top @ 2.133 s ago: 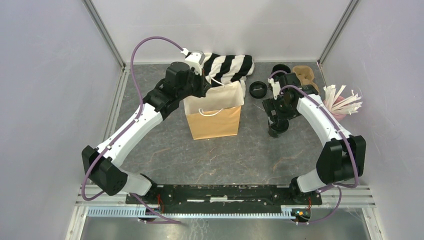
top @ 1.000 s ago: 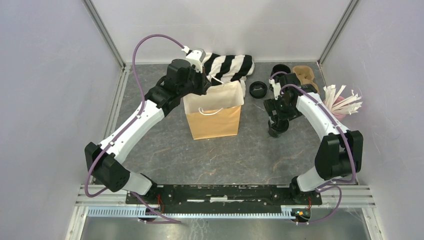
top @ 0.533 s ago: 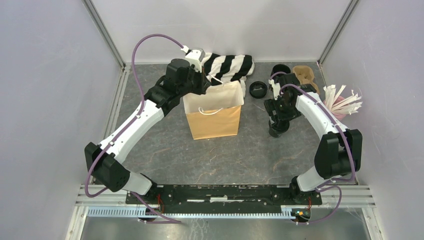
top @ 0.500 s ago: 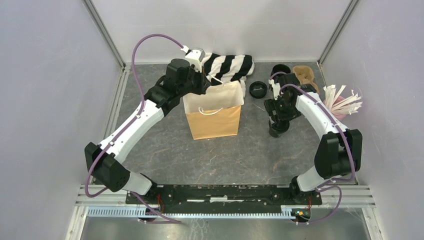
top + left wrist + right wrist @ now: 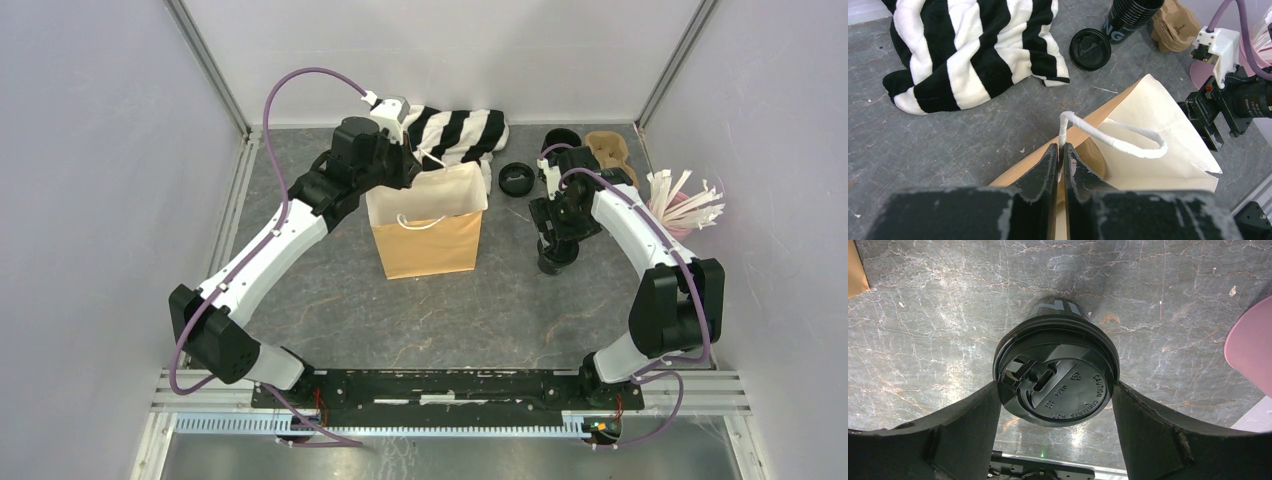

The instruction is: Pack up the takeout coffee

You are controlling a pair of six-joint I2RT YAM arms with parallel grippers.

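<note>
The takeout coffee [image 5: 556,260], a small black cup with a round black lid, stands on the table right of the brown paper bag [image 5: 430,240]. In the right wrist view its lid [image 5: 1058,385] sits between my right gripper's fingers, both touching its rim. My right gripper [image 5: 557,246] [image 5: 1056,390] is shut on it from above. My left gripper [image 5: 408,166] [image 5: 1060,148] is shut on the bag's white back handle [image 5: 1113,140], holding the bag [image 5: 1158,120] open.
A black-and-white striped cloth [image 5: 460,130] lies behind the bag. A loose black lid [image 5: 516,178], lidless black cups [image 5: 562,138] and a cardboard carrier [image 5: 606,150] sit at the back right. A pink holder of white sticks [image 5: 685,205] stands by the right wall.
The right arm has shifted slightly over the cup and settled with its fingers on the lid. The left arm's elbow moved a little; the bag and cup stay put.
</note>
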